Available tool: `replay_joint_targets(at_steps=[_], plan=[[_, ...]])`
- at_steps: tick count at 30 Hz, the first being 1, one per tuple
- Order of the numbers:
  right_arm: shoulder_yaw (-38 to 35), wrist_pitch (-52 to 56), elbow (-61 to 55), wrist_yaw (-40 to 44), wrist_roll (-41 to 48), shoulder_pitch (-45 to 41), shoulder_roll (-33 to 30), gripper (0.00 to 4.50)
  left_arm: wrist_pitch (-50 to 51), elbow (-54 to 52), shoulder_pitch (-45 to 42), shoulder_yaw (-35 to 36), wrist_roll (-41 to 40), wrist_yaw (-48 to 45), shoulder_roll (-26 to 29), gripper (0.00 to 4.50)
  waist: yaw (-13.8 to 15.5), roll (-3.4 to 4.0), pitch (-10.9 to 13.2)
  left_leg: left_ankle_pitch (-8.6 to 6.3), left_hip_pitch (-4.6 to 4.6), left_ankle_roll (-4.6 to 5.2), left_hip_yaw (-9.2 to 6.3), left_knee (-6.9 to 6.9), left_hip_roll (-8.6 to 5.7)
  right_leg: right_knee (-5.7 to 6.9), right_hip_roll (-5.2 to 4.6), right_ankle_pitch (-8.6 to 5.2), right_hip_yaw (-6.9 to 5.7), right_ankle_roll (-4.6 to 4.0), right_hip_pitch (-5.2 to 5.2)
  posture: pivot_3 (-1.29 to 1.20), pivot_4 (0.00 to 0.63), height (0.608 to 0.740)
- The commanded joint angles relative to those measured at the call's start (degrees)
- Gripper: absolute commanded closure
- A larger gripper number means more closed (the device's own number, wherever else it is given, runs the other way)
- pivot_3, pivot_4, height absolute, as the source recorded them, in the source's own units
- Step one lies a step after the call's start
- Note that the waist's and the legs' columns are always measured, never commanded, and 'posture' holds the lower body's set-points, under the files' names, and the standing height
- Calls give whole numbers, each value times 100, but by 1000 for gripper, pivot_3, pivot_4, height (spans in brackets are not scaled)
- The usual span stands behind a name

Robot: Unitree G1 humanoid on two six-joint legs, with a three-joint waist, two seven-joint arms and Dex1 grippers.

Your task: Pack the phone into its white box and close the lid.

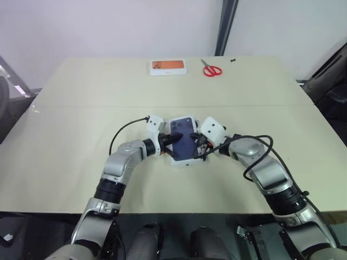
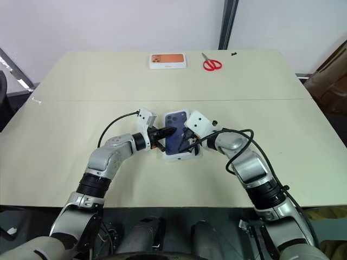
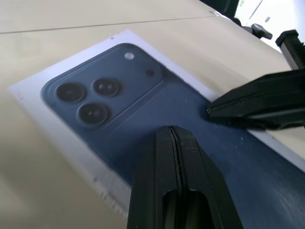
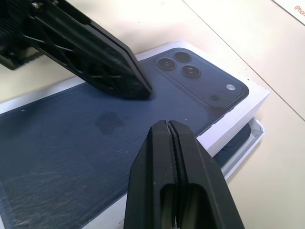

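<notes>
The lid (image 1: 183, 136), white with a dark blue phone printed on top, lies on the white box (image 4: 251, 139) at mid-table, slightly askew. At one corner the box's rim sticks out from under the lid. A sliver of the dark blue phone (image 4: 237, 137) shows inside it. My left gripper (image 1: 172, 138) is shut, its tip over the lid's left side. My right gripper (image 1: 196, 140) is shut too, its tip over the lid's right side. In the right wrist view the shut fingertips (image 4: 167, 126) hover just above the printed face, with the left gripper (image 4: 143, 90) opposite.
A white box with an orange picture (image 1: 168, 67) and red scissors (image 1: 212, 70) lie at the table's far edge. A small dark object (image 1: 233, 60) sits near the far right corner. The beige table (image 1: 65, 135) stretches wide on both sides.
</notes>
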Motion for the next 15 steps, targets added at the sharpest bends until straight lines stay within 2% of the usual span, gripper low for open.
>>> replay_joint_targets(at_steps=[1,8,15], plan=[[-57,234,187,19,27,125,48,4474,77,-149,41,54,-57,-19,-3,4500,5,0,0,-1,2,2,-4,-1,0,-9,0,0,-3,0,4,0,150,734],[-768,72,63,-178,348,-147,307,4474,296,-439,108,452,-282,136,146,4500,-16,6,5,0,-13,1,-3,-4,0,-6,0,1,0,0,3,0,150,734],[-962,-16,113,-177,290,-166,129,4474,594,-704,310,588,-335,202,403,4500,-35,12,11,0,-18,1,-1,-9,0,-7,0,1,1,0,-1,0,150,734]])
